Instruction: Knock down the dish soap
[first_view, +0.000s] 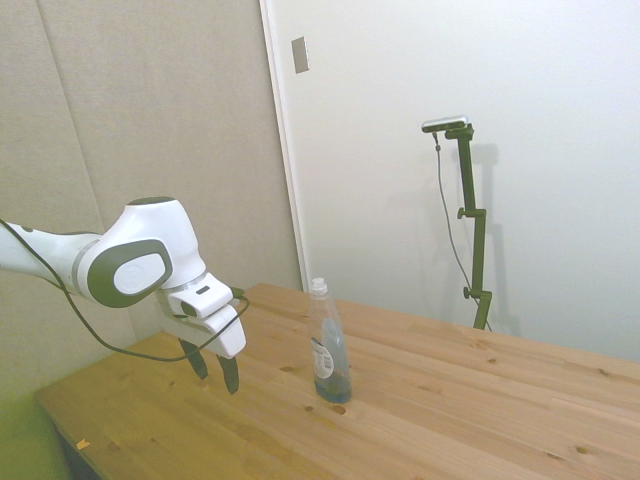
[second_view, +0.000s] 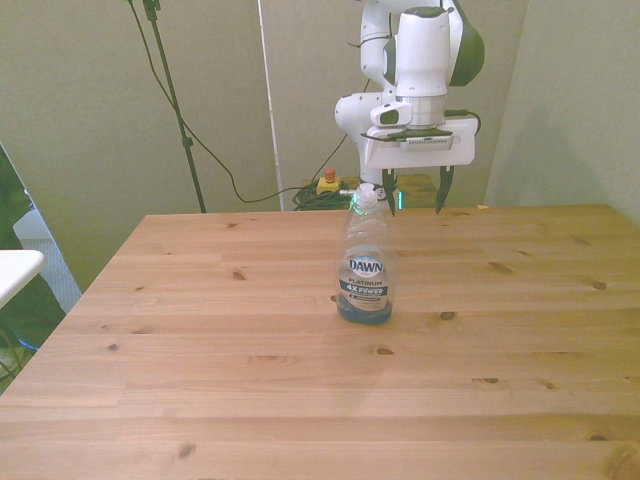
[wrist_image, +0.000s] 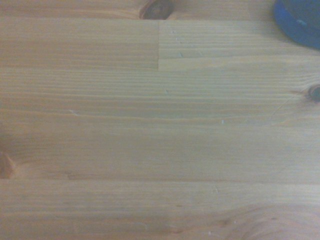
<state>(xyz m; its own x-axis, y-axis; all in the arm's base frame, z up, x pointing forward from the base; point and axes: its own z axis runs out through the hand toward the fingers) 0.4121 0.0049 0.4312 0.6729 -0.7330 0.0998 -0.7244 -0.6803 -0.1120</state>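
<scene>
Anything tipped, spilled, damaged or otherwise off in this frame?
Nothing stands out. The dish soap stands upright on the wooden table, cap on, blue liquid settled in its lower part, no spill around it. The gripper is open and apart from the bottle, not touching it.

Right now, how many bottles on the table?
1. The dish soap stands upright near the middle of the table, apart from the open gripper. No others in any view.
</scene>
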